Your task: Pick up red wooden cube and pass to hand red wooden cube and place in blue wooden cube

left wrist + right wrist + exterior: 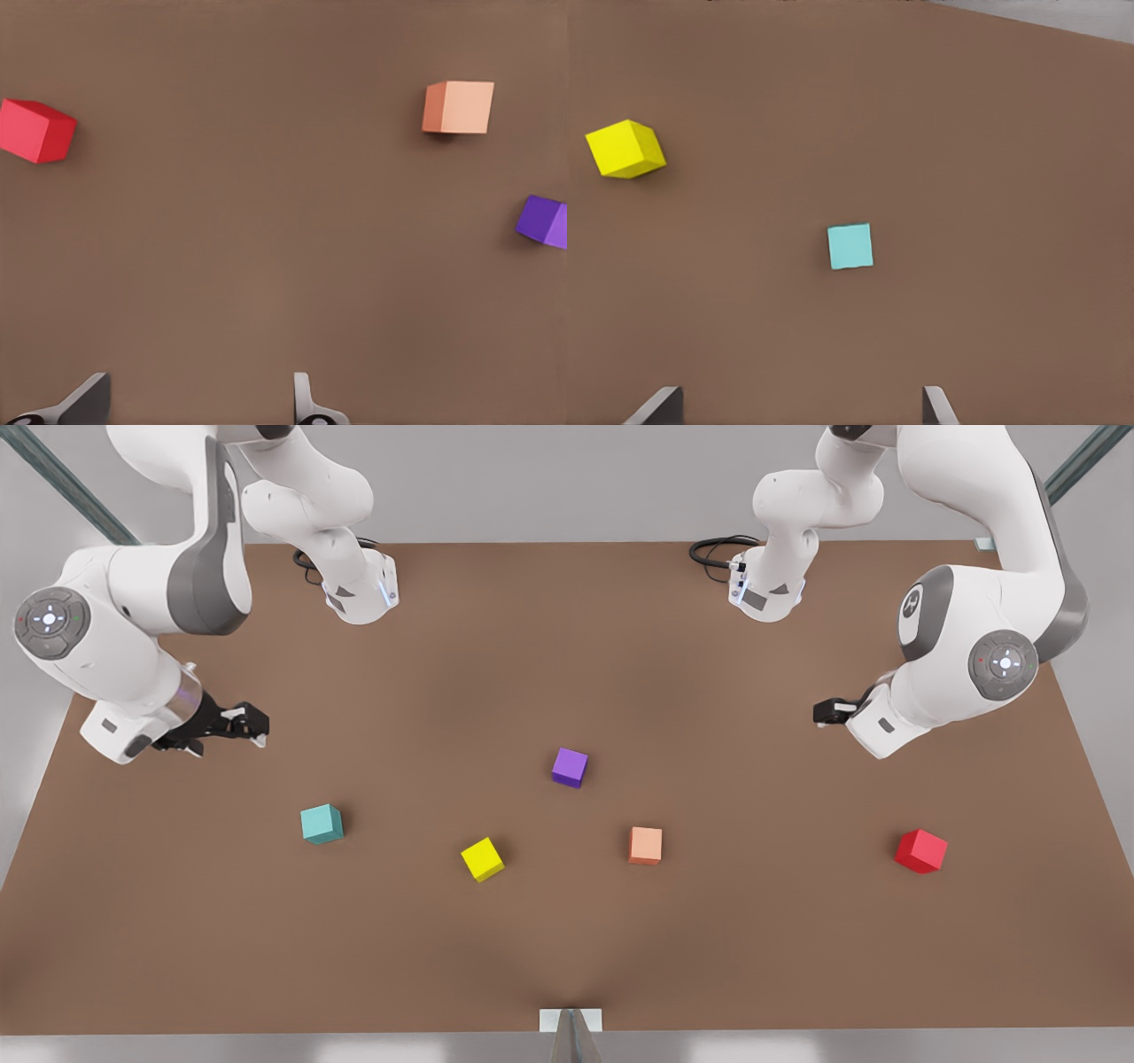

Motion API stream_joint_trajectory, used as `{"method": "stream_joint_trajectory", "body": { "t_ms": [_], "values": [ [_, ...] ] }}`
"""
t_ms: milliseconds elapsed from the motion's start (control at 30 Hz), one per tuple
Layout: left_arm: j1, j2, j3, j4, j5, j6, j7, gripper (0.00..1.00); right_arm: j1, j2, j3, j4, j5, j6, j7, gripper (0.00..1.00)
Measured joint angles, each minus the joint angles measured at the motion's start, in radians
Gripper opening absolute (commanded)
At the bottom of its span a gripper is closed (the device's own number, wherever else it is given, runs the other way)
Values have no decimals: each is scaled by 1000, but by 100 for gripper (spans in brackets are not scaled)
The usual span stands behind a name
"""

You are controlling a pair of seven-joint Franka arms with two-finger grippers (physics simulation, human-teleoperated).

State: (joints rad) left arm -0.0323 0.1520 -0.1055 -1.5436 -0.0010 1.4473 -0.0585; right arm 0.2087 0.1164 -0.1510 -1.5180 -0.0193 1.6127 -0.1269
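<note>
At lower right of the front view, the red wooden cube (920,850) lies matte and bright on the brown table (567,948). Well above it the left gripper (826,712) hovers spread wide, empty. At lower left, the right gripper (251,724), also wide, hangs above the blue wooden cube (321,824).

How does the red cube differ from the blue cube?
The red cube is bright red; the blue cube is pale teal. The red cube lies at the front view's right, the blue cube at its left. Both look the same size and rest on the brown table, untouched by either gripper.
</note>
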Motion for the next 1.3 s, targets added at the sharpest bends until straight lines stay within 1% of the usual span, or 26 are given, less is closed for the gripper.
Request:
{"method": "stream_joint_trajectory", "body": {
  "t_ms": [100, 167, 300, 367, 433, 567, 700, 1000, 1300],
  "values": [
    [2, 17, 0, 0, 0, 8, 1, 100, 7, 2, 1, 0, -1, 10, -7, 100],
    [5, 101, 44, 3, 0, 45, 2, 100, 5, 3, 0, -1, 1, 14, -11, 100],
    [86, 347, 224, 36, -27, 184, 1, 100, -2, 4, 0, -4, 2, 19, -19, 100],
    [120, 423, 253, 48, -37, 274, 2, 100, -2, 4, 0, -8, 3, 20, -22, 100],
    [134, 466, 261, 53, -43, 351, 14, 100, -1, 4, 0, -11, 3, 21, -25, 100],
    [169, 495, 262, 50, -49, 446, 144, 100, 1, 5, 0, -15, 3, 21, -29, 100],
    [177, 541, 261, 52, -47, 516, 345, 100, 2, 6, 0, -22, 3, 21, -33, 100],
    [185, 587, 270, 72, -40, 710, 763, 100, 1, 6, 1, -24, 3, 18, -38, 100],
    [183, 611, 267, 82, -50, 786, 975, 100, 1, 6, 1, -27, 3, 14, -42, 100]
  ]
}}
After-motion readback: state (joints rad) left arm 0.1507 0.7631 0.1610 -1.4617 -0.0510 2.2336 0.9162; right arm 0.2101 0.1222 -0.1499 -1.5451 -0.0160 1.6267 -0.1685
